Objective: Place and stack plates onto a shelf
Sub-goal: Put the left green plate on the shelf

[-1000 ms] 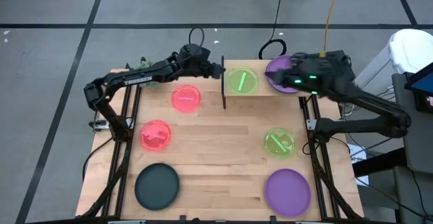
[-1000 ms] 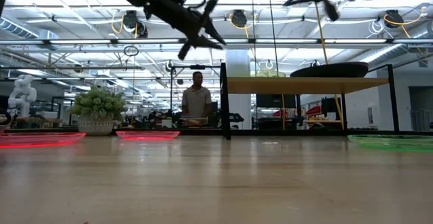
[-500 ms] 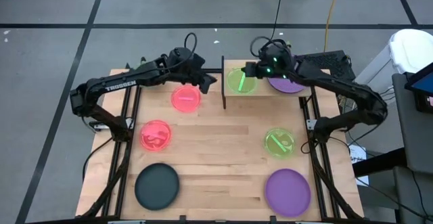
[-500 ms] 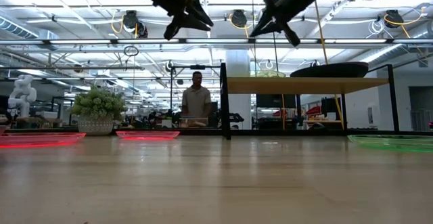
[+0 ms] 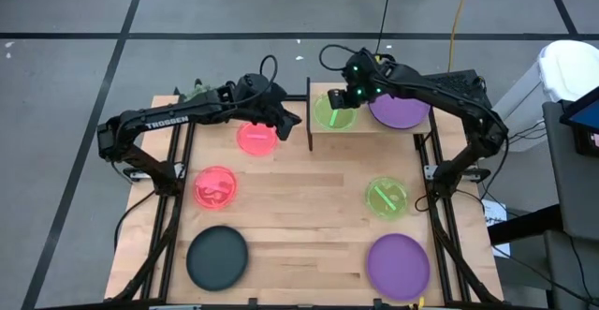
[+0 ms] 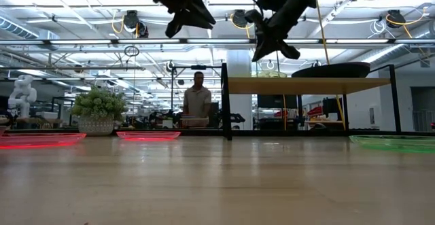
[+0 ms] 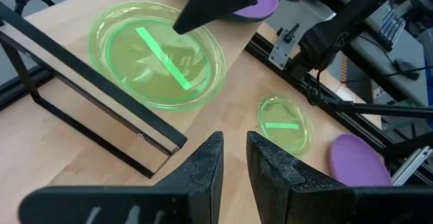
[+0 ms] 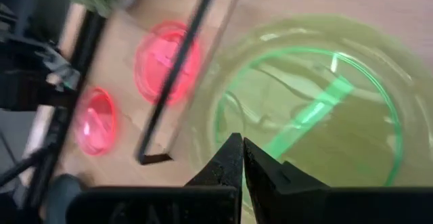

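The shelf [image 5: 367,125] stands at the table's far edge. A neon green plate [image 5: 334,111] [image 8: 318,116] lies flat on its left half and a purple plate [image 5: 404,110] on its right half. My right gripper [image 5: 343,97] [image 8: 238,146] hovers shut just above the green plate's left part, touching nothing. My left gripper [image 5: 292,121] [image 7: 235,149] hangs in the air left of the shelf's dark side panel [image 7: 95,88], fingers open by a narrow gap and empty. On the table lie two pink plates [image 5: 257,137] [image 5: 215,186], one dark teal plate [image 5: 217,258], a green plate [image 5: 385,198] and a purple plate [image 5: 398,265].
A small spiky plant [image 5: 197,92] [image 6: 98,109] sits at the far left corner. Rails run along both table sides [image 5: 178,160]. A person [image 6: 198,102] stands in the room beyond the table. Bare wood lies in the table's middle [image 5: 299,207].
My right gripper has swung from over the purple plate toward the table's left and come down over the green plate on the shelf. My left gripper has drawn back from the shelf's side panel toward the near edge and risen a little. No plate has moved.
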### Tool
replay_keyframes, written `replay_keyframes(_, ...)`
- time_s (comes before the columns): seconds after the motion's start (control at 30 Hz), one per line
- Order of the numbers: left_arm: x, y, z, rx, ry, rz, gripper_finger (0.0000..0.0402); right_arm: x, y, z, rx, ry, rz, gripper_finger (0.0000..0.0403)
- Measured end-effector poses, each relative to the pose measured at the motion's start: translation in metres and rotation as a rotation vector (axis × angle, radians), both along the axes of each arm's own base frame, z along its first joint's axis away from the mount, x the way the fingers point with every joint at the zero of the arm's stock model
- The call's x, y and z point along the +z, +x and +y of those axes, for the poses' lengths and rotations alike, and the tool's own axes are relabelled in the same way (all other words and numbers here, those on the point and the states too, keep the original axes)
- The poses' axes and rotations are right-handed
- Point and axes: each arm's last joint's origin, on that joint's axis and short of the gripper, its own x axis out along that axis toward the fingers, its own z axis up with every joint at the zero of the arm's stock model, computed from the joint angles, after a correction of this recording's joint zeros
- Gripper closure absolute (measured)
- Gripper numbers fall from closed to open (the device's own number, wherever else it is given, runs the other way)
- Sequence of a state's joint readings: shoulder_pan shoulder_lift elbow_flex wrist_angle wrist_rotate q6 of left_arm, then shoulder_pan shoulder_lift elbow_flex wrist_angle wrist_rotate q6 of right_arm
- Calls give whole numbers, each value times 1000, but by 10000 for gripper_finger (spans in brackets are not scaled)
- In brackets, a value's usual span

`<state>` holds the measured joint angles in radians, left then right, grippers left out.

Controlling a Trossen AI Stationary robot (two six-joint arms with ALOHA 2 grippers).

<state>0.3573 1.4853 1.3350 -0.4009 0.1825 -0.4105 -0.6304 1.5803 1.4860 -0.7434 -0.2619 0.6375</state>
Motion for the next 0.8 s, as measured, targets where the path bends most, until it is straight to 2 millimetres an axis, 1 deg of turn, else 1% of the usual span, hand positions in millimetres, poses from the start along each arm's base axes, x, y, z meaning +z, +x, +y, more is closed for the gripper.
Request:
replay_keyframes(0.13,-1,-1,0,-14,21,14,332,-4,-3,-3,10,-18,45,403)
replay_keyframes(0.27,-1,-1,0,-17,41,25,332,-14,-4,-7,29,-9,100,403)
replay_keyframes(0.47,-1,-1,2,18,61,32,332,-27,3,-8,54,-19,165,403)
replay_keyframes(0.6,-1,-1,2,20,65,32,332,-32,5,-10,49,-26,190,403)
replay_keyframes(0.7,-1,-1,2,10,82,35,332,-37,2,-13,29,-25,237,403)
replay_keyframes(0.8,-1,-1,2,6,91,37,332,-37,-1,-14,32,-41,266,403)
